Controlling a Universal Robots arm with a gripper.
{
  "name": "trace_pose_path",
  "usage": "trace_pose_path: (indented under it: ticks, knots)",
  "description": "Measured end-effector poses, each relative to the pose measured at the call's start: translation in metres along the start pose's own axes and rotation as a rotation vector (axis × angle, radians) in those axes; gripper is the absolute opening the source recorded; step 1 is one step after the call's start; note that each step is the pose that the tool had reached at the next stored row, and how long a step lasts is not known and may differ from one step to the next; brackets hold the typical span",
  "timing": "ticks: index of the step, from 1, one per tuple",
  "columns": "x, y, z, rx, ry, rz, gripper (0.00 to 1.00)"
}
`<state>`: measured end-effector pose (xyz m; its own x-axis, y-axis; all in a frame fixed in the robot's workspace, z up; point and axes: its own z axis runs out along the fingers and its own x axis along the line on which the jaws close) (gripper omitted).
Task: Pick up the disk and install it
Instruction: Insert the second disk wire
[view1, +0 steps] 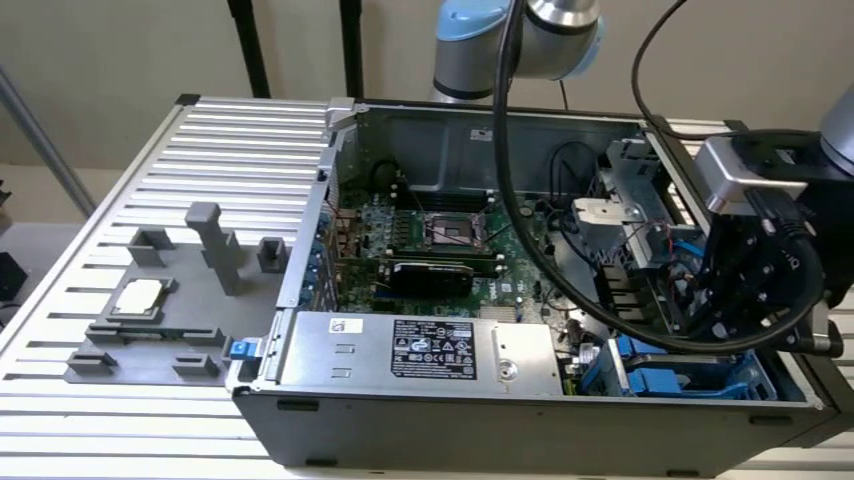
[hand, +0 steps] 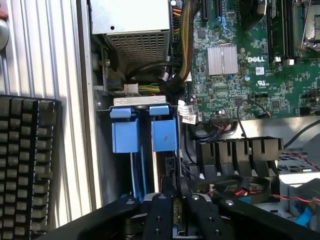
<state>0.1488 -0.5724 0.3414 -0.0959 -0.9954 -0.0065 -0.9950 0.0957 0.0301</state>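
Note:
The disk (hand: 164, 134) stands on edge in the blue drive bay (view1: 674, 382) at the near corner of the open computer case, on the exterior view's right. I see its bright blue carrier tab and its thin dark edge running back toward my fingers (hand: 161, 212). My gripper (hand: 175, 202) points down beside that bay. Its two black fingers are close together beside the blue carriers. A second blue carrier (hand: 125, 135) sits in the slot right beside it. In the exterior view the gripper's black body (view1: 754, 285) hangs over the bay and hides the fingertips.
The silver power supply box (view1: 400, 350) with its black label lies along the case's front wall. The green motherboard (hand: 240, 65) and bundled cables crowd the bay. A thick black cable (view1: 527, 210) hangs across the case. A CPU chip (view1: 140, 297) and grey fixtures (view1: 214, 245) rest on the slatted table, and a keyboard (hand: 30, 165) lies outside the case.

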Motion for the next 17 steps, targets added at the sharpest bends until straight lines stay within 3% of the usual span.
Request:
trace_pose_path:
  ticks: [11,17]
  knots:
    - [-0.0064,0.0007,0.0013,0.0012,0.0115,0.007,0.0]
    - [-0.0065,0.001,-0.0052,0.0012,0.0124,0.009,0.0]
